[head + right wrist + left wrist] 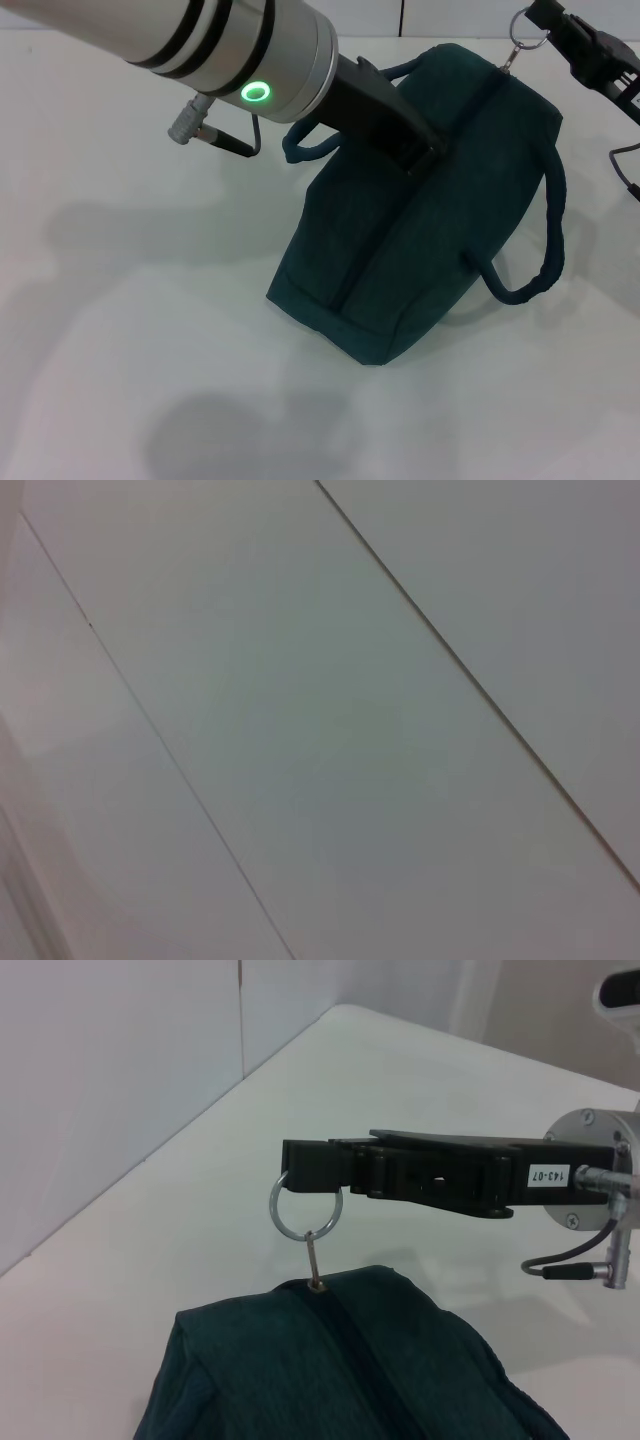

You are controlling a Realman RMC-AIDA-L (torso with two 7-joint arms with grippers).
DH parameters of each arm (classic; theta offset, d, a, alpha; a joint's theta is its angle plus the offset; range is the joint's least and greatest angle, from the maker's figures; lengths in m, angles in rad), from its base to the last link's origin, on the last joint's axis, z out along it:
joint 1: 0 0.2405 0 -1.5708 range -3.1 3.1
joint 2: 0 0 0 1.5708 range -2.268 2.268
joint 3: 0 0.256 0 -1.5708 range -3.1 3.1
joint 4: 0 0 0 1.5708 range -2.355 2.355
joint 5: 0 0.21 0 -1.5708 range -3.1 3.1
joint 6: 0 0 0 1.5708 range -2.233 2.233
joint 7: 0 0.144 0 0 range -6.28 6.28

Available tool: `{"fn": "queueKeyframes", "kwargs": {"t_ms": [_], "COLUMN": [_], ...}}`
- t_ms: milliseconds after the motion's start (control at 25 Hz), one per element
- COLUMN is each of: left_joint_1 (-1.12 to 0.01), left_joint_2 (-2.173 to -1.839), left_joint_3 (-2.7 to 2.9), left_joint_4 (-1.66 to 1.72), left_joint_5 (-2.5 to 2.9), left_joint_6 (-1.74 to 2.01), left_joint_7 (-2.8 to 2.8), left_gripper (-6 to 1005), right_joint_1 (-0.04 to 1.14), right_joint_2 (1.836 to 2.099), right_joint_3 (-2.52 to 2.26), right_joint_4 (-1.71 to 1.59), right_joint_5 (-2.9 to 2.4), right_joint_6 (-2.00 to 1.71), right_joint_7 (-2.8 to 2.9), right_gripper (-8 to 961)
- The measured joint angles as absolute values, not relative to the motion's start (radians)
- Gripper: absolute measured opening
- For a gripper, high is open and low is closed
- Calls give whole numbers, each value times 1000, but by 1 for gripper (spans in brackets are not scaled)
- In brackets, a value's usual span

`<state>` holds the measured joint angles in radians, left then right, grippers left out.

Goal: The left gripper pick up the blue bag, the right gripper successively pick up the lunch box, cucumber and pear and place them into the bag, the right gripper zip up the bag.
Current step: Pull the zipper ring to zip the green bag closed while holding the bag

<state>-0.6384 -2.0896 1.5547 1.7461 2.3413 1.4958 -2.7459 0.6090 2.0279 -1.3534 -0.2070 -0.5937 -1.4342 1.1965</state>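
- White table [100, 330] takes up most of your head view; it also shows behind the bag in the left wrist view.
- Teal bag [420, 250] sits mid-table, right of centre, leaning, zipper seam running along its top ridge. The seam looks closed along the length you can see. One handle [545, 240] loops down its right side, the other [310, 135] pokes out beside the left arm.
- Left arm [230, 45] comes in from the upper left, green ring light on. Its left gripper [425, 150] is down on the bag's top ridge by the seam. You can't tell from these views whether its fingers are clamped on fabric or just pressed against it.
- Right gripper [300, 1170] is at the bag's far top end, upper right in your head view. Its jaws are closed on the ring [305, 1210] of the zipper pull.
- Ring hangs from the jaw tips, with the short metal link below it running down to the slider at the bag's end.
- Right wrist view shows you only plain pale panels with seams.
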Motion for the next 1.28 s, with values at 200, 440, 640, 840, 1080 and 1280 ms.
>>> {"fn": "queueKeyframes", "kwargs": {"t_ms": [200,440,640,840,1080,1280], "left_joint_1": [-639,-642,-639,-633,-642,-639], "left_joint_2": [-2089,-2089,-2088,-2089,-2086,-2086], "left_joint_3": [1561,1536,1501,1454,1378,1350], "left_joint_4": [1746,1751,1747,1741,1666,1652], "left_joint_5": [2349,2363,2367,2369,2368,2359], "left_joint_6": [1496,1497,1493,1489,1487,1485], "left_joint_7": [-2744,-2755,-2758,-2759,-2747,-2727], "left_gripper": [98,118,249,386,497,637], "right_joint_1": [609,609,609,609,608,606], "right_joint_2": [2028,2028,2028,2028,2028,2028], "right_joint_3": [-1353,-1353,-1355,-1355,-1356,-1355], "right_joint_4": [-207,-207,-207,-207,-207,-207], "right_joint_5": [-594,-594,-594,-594,-594,-594], "right_joint_6": [-1434,-1434,-1434,-1434,-1434,-1434], "right_joint_7": [1197,1198,1203,1209,1210,1210], "right_gripper": [116,119,121,123,125,127]}}
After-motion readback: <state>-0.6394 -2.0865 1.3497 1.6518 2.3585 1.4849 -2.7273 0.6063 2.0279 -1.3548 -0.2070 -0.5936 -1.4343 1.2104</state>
